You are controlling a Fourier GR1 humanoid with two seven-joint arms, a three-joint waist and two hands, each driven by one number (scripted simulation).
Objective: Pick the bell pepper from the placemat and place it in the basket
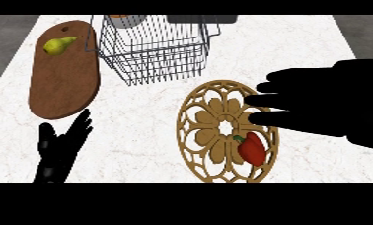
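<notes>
From the head view, the black right hand (320, 98) hovers with fingers spread and straight, holding nothing. Just below its fingertips lies the glossy red bell pepper (253, 149) on the round wooden openwork placemat (206, 120). It is probably light, stiff-walled and slippery; grasp across its broad body. The wire basket (157, 49) stands up-left of the hand. The left hand (62, 150) rests open, far left.

Surface (306, 41): pale marble look, faint veining, smooth, low sheen. Basket (157, 51): thin grey metal wire, open mesh. Cutting board (62, 78): brown wood, visible grain, matt. Placemat (218, 135): tan, wood-like openwork with floral cutouts, matt. Bell pepper (253, 149): red skin, smooth, slightly glossy, green stem. Pear (58, 45): yellow-green, smooth, soft sheen. Left hand (62, 150) and right hand (320, 100): flat black, matt, no surface detail readable.
</notes>
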